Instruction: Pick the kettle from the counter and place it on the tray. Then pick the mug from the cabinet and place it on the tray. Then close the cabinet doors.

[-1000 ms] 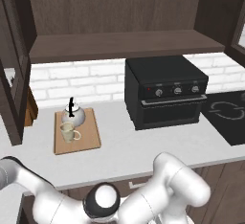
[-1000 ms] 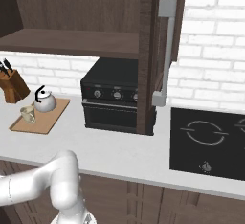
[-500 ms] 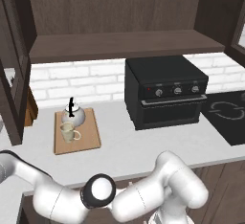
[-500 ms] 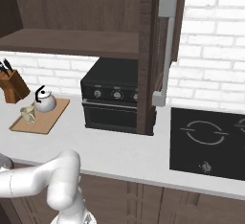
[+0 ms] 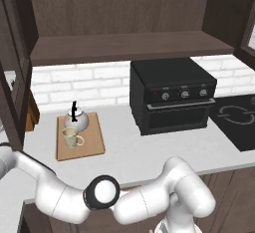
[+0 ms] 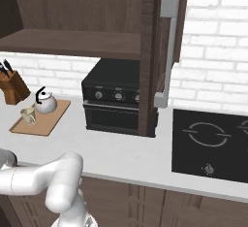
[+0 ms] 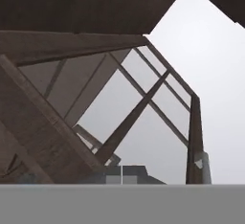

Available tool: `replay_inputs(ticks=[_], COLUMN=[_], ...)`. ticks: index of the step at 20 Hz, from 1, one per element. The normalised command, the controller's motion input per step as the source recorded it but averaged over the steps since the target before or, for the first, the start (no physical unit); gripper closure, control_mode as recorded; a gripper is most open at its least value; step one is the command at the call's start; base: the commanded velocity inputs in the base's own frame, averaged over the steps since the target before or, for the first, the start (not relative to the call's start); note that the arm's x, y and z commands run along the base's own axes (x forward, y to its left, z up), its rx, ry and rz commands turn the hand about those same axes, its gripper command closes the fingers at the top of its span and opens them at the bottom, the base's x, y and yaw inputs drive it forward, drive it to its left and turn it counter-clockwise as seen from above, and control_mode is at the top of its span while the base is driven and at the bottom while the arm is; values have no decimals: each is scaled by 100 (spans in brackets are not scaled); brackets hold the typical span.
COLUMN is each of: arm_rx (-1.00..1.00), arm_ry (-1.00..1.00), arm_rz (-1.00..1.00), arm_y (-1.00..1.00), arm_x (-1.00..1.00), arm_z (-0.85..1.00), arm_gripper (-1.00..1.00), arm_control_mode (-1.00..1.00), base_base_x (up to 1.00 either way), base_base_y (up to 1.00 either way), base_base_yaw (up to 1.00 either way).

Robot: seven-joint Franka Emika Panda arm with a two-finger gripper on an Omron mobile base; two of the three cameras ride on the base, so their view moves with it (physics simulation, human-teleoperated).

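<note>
The kettle (image 5: 76, 121) (image 6: 45, 104) stands at the back of the wooden tray (image 5: 92, 145) (image 6: 46, 124) on the counter (image 5: 129, 152) (image 6: 126, 148). The beige mug (image 5: 71, 138) (image 6: 28, 115) sits upright on the tray just in front of the kettle. The cabinet (image 5: 129, 45) (image 6: 72, 41) above stands open, its shelf bare. Its left door (image 5: 12, 77) and right door (image 6: 157, 51) with a silver handle (image 6: 167, 51) swing out toward me. My arm (image 5: 30, 167) bends low and leaves the left base view at its left edge. The hand view looks up at a glass-panelled door frame (image 7: 38, 117).
A black oven (image 5: 172, 95) (image 6: 116, 102) stands on the counter under the shelf, with a black cooktop (image 5: 239, 120) (image 6: 210, 143) to its right. A wooden knife block (image 6: 12, 85) stands by the wall left of the tray.
My arm's elbow joint has risen slightly in the left base view. The kettle, mug, tray and doors have not moved.
</note>
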Motion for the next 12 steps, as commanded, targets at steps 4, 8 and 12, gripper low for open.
replay_inputs(ticks=[4,8,12], arm_rx=[4,7,13], arm_ry=[-18,-20,-17], arm_rz=[-16,-15,-11], arm_y=[-41,-50,-74], arm_x=[-29,-34,-51], arm_z=[21,15,11], arm_gripper=[100,100,100], arm_control_mode=[-100,-100,-100], base_base_x=[0,0,0], base_base_y=[0,0,0], base_base_yaw=[0,0,0])
